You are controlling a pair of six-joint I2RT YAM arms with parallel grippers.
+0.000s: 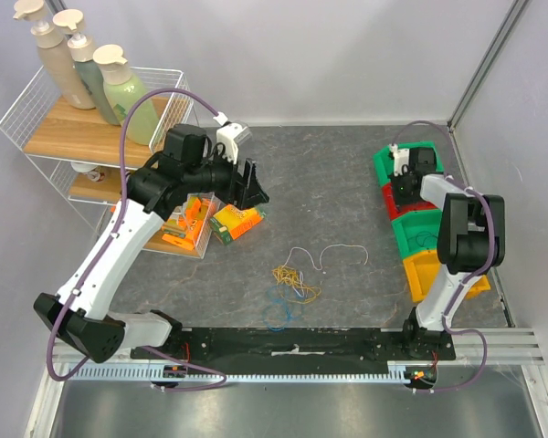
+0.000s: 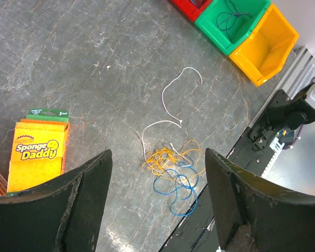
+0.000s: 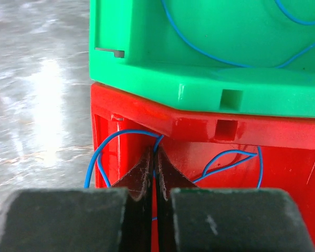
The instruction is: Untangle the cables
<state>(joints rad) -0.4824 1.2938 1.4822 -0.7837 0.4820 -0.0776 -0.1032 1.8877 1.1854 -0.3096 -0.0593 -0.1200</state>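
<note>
A tangle of yellow cables (image 2: 168,157) and blue cables (image 2: 181,185) lies on the grey table near its front edge, also visible from above (image 1: 292,281). Two white cables (image 2: 173,94) curl just beyond it. My left gripper (image 2: 157,153) hangs high above the table behind the tangle, open and holding nothing; from above it sits at the left (image 1: 251,187). My right gripper (image 3: 155,152) is inside the red bin (image 3: 199,131), shut on a blue cable (image 3: 121,135) that loops out to both sides of the fingers. Another blue cable (image 3: 199,50) lies in the green bin (image 3: 163,79) behind.
Green, red, green and yellow bins (image 1: 418,219) line the right side. A Sponge Daddy pack (image 2: 39,149) and orange packages (image 1: 187,224) lie at the left. A wire shelf with bottles (image 1: 100,100) stands at the back left. A black rail (image 1: 292,342) runs along the front.
</note>
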